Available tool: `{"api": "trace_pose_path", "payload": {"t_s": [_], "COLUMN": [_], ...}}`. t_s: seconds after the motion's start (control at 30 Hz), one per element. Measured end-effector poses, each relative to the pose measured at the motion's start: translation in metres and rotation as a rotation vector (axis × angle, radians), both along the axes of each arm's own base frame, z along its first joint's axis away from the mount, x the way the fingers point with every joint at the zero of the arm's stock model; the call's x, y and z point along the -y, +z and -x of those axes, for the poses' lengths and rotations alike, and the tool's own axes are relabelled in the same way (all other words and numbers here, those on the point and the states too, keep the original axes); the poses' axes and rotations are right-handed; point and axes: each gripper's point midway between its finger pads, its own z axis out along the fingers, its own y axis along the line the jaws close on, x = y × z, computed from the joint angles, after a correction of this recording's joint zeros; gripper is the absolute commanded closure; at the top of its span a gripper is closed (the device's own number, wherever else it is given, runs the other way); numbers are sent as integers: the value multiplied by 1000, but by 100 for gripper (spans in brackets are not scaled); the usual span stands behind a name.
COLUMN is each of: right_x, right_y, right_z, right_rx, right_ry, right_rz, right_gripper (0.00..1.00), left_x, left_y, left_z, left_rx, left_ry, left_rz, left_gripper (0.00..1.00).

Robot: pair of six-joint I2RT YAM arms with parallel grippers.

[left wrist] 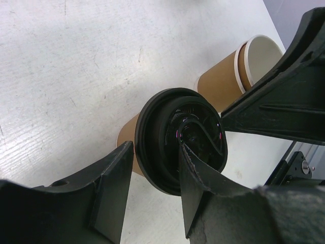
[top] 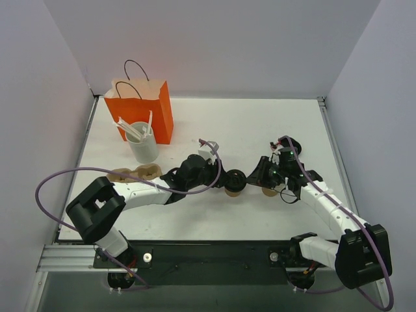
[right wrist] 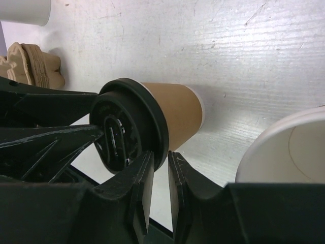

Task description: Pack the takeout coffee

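The takeout coffee [top: 234,181], a tan paper cup with a black lid, stands upright mid-table between both arms. My left gripper [top: 225,178] is shut on its lid. In the left wrist view one finger sits against the rim's outer edge and the other lies across the top of the lid [left wrist: 167,147], with the left gripper [left wrist: 156,146] straddling that edge. My right gripper [right wrist: 161,155] has only a narrow slit between its fingers, with white table showing through. Its tips reach the lid's rim beside the cup wall [right wrist: 177,112]. From above, the right gripper [top: 255,177] comes in from the right.
A like tan cup with no lid [top: 270,190] [left wrist: 228,76] [right wrist: 289,147] stands just right of the coffee. The orange bag [top: 140,107] stands open at the back left, with a white cup of stirrers [top: 143,143] in front of it. Tan cardboard pieces [top: 133,173] lie by the left arm.
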Motion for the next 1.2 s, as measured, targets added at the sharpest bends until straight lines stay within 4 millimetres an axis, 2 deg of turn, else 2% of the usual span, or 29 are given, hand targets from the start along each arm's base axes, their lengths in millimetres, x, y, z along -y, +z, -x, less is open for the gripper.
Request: {"api": "trace_pose_path", "payload": {"t_s": [0.2,0.3,0.67,1.2], "right_x": [4,7,4,3], "right_y": [26,29,6,-2], "right_z": [-11,-15,-18,-26], "right_rx": [53,68,-33,-28], "right_ry": [-3,-3,48,52], "right_rz": [1,7,-22,-26], "right_gripper": [80,80,80,82], "left_x": [4,5,6,7], "left_y": [0,0,0,-1], "left_z": [-1,-1,-2,-2], "left_rx": [9,12,18,19], "left_ry": [-18,-21,-26,-32], "left_rz": [-5,-4,-3,-2], "left_gripper": [51,51,51,51]}}
